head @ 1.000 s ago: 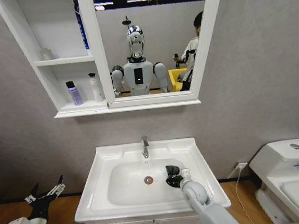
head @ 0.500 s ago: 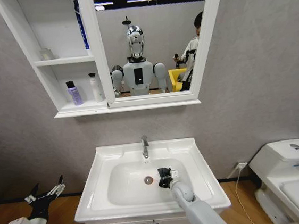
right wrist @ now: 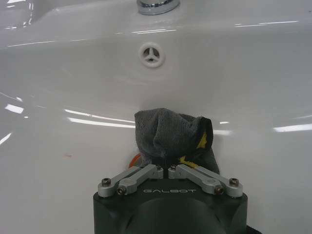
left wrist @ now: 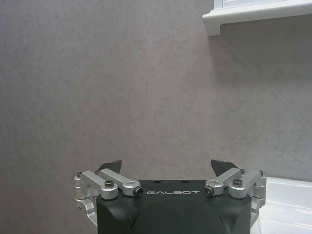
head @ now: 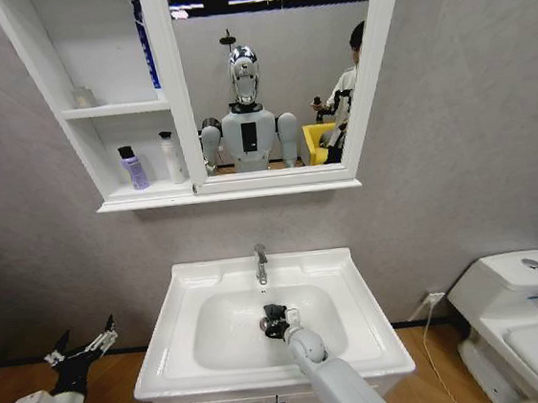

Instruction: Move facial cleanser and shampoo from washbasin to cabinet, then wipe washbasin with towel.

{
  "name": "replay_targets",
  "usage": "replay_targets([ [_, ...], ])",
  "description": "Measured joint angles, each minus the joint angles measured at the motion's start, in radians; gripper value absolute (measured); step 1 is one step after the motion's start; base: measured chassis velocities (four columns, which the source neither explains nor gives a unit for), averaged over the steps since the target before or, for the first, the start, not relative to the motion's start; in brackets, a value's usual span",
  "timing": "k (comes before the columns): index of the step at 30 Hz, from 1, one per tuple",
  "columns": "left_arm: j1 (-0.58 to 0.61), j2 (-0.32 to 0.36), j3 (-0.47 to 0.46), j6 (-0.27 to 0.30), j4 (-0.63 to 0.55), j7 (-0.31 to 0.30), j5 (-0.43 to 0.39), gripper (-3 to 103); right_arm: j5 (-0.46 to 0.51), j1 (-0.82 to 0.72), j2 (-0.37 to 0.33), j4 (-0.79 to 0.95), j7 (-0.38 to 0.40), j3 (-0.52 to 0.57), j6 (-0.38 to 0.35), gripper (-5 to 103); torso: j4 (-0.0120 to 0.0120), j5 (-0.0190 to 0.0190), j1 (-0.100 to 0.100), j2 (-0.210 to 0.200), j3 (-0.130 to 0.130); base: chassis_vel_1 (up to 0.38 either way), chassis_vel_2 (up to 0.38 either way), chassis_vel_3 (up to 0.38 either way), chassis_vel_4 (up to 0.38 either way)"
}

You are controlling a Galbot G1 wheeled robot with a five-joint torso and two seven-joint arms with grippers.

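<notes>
The left gripper (head: 80,348) hangs low beside the washbasin (head: 171,322), off its left rim and clear of it, arm bent and wrist raised toward the grey wall (left wrist: 122,87); its fingers (left wrist: 109,165) are spread wide and hold nothing. Above it, the cabinet (head: 96,114) carries a purple bottle (head: 134,168) and a white bottle (head: 172,157) side by side on its lowest shelf. The right arm reaches up from the front edge of the washbasin into the bowl, its gripper (head: 274,320) down at the bowl's floor near the drain (head: 265,324). Its fingers are pinched closed on the towel (right wrist: 170,135), which is bunched against the white ceramic below the overflow hole (right wrist: 151,53) and the tap (head: 261,262). Bare bowl lies open on both sides of the towel.
</notes>
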Motion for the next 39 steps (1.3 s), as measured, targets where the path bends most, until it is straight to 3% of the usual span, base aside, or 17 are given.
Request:
replay_targets([
  [6,0.0,0.0,0.0,0.0,0.0,0.0,0.0,100,-0.027,0.006,0.037,-0.039,-0.093,-0.003,0.05,0,0.0002,0.0,0.0,0.0,0.0,0.0,0.0,0.0,0.0],
  [12,0.0,0.0,0.0,0.0,0.0,0.0,0.0,100,-0.037,0.025,0.072,-0.068,-0.117,-0.01,0.069,0,0.0005,0.0002,0.0,0.0,0.0,0.0,0.0,0.0,0.0],
  [21,0.0,0.0,0.0,0.0,0.0,0.0,0.0,100,0.039,0.034,0.086,-0.052,-0.04,-0.006,-0.022,0,0.0007,0.0004,0.0,0.0,0.0,0.0,0.0,0.0,0.0],
  [27,0.0,0.0,0.0,0.0,0.0,0.0,0.0,100,0.07,-0.003,0.019,0.022,0.066,0.028,-0.081,0,0.0004,0.0005,0.0,0.0,0.0,0.0,0.0,0.0,0.0],
  [34,0.0,0.0,0.0,0.0,0.0,0.0,0.0,100,0.085,-0.038,-0.051,0.086,0.077,0.07,-0.098,0,-0.0001,0.0002,0.0,0.0,0.0,0.0,0.0,0.0,0.0],
  [39,0.0,0.0,0.0,0.0,0.0,0.0,0.0,100,0.08,-0.037,-0.055,0.089,0.06,0.068,-0.096,0,-0.0003,0.0,0.0,0.0,0.0,0.0,0.0,0.0,0.0],
])
